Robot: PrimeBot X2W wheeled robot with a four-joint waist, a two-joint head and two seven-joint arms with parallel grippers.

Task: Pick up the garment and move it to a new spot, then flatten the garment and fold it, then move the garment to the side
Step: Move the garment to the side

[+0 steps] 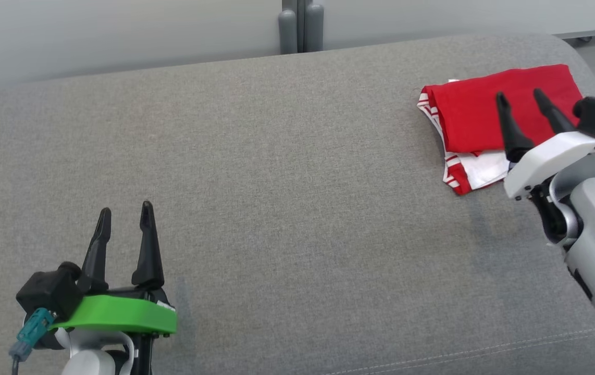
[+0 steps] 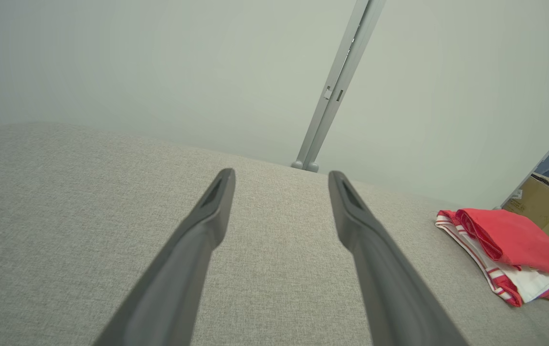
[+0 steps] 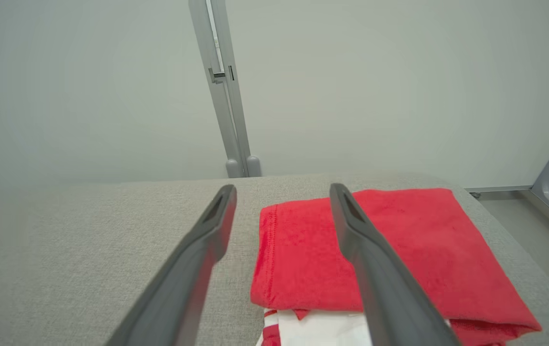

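My right hand [image 1: 519, 95] hung empty, fingers apart, folded garment [image 1: 464, 114] just under its tips, probably since the job looked done.

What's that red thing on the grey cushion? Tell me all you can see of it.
It is a garment, folded into a flat rectangular bundle. The top layer is plain red soft-looking cloth with a stitched hem; a white layer with red stripes pokes out underneath. It lies near the right end of the grey cushion. The open right gripper hovers over it, apparently not touching.
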